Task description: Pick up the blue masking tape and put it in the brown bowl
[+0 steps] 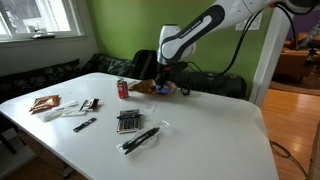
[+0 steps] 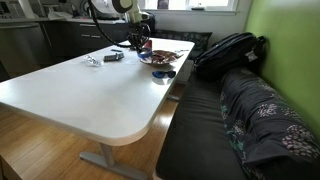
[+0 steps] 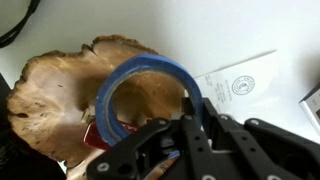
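Wrist view: the blue masking tape (image 3: 150, 72) is pinched at its right-hand wall by the claw (image 3: 196, 112), with one finger seen inside the ring and one outside it, pressed onto the band. The ring is held tilted. Its hollow centre is turned roughly toward the wrist camera, and the outer face of the band shows along the upper edge. The outline reads as a slight oval, with the wider span running left to right in that view. The tape is placed over the brown bowl (image 3: 50, 85), and the bowl's wood-like floor is seen through the hollow. Whether the ring touches the bowl's floor cannot be told. Apart from the ring, its shadow and a small red object, no contents can be made out on the visible part of the bowl. A small red patch is noted at the ring's lower left; its identity cannot be told. A white card (image 3: 238, 85) with a round seal lies just beside the bowl's rim. In both exterior views the claw (image 1: 163, 78) (image 2: 140, 45) is lowered over the bowl (image 1: 150, 88) (image 2: 167, 55) at the far part of the white bench (image 1: 220, 140). A red soda can (image 1: 123, 89) stands upright just beside the bowl, and a calculator (image 1: 127, 121) lies apart from it, nearer the camera.
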